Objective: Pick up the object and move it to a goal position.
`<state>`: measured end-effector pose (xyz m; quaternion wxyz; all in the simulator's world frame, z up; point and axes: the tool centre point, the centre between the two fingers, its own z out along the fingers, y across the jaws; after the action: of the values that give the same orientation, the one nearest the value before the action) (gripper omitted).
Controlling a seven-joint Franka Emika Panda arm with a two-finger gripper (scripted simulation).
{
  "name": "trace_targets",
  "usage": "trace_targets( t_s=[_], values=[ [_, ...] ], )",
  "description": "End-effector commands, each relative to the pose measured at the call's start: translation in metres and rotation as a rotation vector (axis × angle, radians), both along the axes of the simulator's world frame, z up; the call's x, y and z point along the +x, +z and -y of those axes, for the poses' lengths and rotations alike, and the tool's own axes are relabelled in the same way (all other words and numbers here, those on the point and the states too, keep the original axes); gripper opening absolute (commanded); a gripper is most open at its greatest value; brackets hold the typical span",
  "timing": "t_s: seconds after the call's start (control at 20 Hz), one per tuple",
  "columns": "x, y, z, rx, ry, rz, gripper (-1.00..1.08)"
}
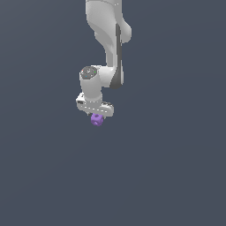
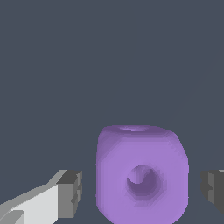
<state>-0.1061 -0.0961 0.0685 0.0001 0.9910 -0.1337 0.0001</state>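
One white robot arm [image 1: 108, 44] reaches down from the upper edge of the exterior view over a plain dark grey-blue floor [image 1: 176, 167]. The gripper [image 1: 96, 115] points downward, and the purple block [image 1: 97, 119] sits directly beneath its white body, between the fingers.

In the wrist view, the purple block [image 2: 142, 175] fills the space between the two dark grey finger pads [image 2: 70, 193]. A round dimple marks its facing side, and a second dimple shows on its upper face. A narrow gap of floor is visible between each pad and the nearest side of the block, so the fingers are spread and neither pad touches the block. Whether the block rests on the floor cannot be told from either view.
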Motion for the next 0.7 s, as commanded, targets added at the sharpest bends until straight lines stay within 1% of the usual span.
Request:
trace_targets(
  t_s=[0.0,0.2,0.4,0.45,0.65],
  values=[
    [-0.001,-0.012,0.000,0.000,-0.001,-0.001,1.00],
    [-0.001,-0.025,0.000,0.000,-0.001,0.000,1.00],
    [-0.001,-0.029,0.000,0.000,-0.002,0.000,1.00],
    [-0.001,-0.029,0.000,0.000,-0.002,0.000,-1.00],
    [-0.001,-0.029,0.000,0.000,-0.002,0.000,-1.00]
  ],
)
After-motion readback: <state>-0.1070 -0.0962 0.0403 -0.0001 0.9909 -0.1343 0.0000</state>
